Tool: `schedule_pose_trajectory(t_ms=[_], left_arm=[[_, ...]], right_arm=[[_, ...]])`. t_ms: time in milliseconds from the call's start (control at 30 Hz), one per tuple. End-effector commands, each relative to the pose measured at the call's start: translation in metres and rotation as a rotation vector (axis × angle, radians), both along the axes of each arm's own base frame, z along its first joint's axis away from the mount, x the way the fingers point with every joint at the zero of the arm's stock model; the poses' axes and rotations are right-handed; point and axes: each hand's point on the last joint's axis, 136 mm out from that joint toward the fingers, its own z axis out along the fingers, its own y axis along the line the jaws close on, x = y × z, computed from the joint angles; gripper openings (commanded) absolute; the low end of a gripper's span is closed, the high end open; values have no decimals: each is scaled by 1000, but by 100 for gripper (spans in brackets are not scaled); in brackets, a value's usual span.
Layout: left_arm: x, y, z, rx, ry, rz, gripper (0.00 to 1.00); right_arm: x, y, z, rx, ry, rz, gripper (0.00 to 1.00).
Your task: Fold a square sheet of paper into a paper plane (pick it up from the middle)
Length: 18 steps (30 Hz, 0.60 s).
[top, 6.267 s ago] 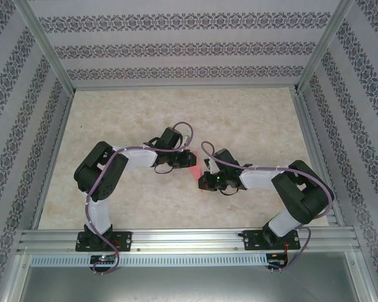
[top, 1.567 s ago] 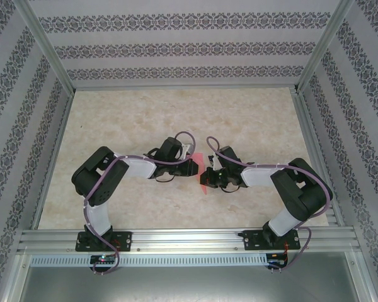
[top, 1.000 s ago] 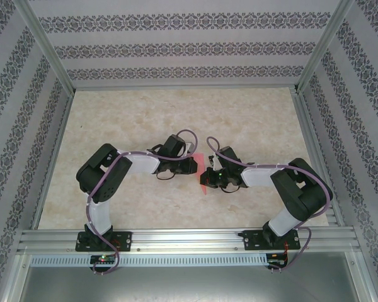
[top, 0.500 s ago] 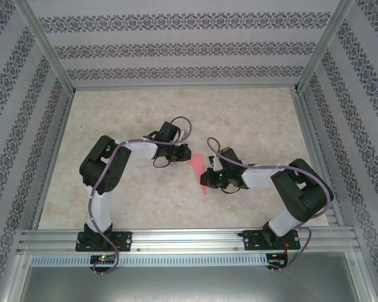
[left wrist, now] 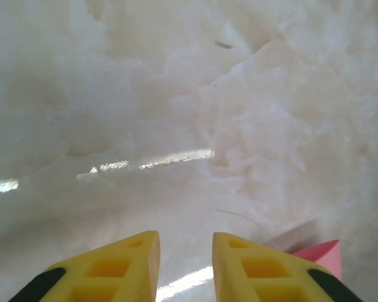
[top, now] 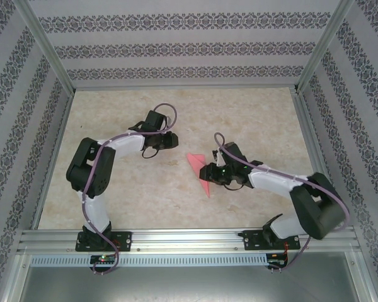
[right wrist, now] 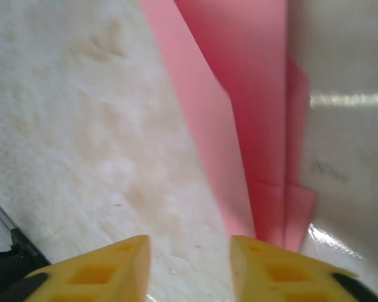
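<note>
Fingers of my right gripper stand spread, yellow pads bare, gripping nothing! Just ahead of them lies the paper plane, pink-red with its folded layers overlapping, flat on the table. From above it's a slim pointed shape lying at a slant mid-table, my right gripper over its middle. Over to the left gripper: clear of the plane, jaws parted and empty too, a pink corner peeking past its right finger. Pale marbled surface all around.
</note>
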Motion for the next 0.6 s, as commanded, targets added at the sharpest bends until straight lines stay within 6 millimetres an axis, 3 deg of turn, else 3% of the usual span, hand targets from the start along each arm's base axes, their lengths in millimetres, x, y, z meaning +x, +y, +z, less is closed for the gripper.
schedule_pose_trajectory(t_ms=[0, 167, 333, 567], left_arm=[[-18, 9, 14, 24, 8, 33, 34], [-49, 0, 23, 53, 18, 28, 44], [-86, -32, 17, 119, 58, -7, 58], [-120, -80, 11, 268, 32, -62, 75]], right_arm=[[23, -19, 33, -50, -109, -110, 52], [31, -68, 28, -172, -130, -280, 64], [29, -116, 10, -269, -106, -467, 76], [18, -152, -6, -339, -68, -575, 93]])
